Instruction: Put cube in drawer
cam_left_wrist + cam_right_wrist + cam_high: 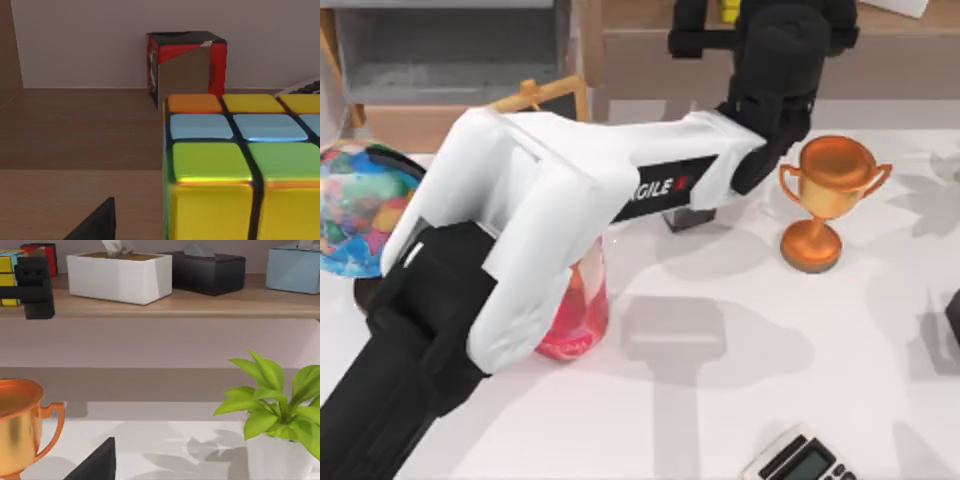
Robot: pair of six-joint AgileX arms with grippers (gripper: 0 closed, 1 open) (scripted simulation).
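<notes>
Cube (240,165) sits on the shelf (75,145), my left gripper (720,25) reaching for it, grip state indeterminable.

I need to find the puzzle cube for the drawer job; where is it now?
The cube sits on the brown wooden shelf at the table's back, right of centre, beside a red-and-black box, with the left gripper at it.

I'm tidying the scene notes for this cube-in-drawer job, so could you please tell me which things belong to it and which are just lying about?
Belongs to the job:
- cube, on the wooden shelf
- left gripper, reaching to that shelf
- drawer, at the table's back left

Just lying about:
- trophy
- globe
- calculator
- potted plant
- tissue boxes
- red-and-black box
</notes>
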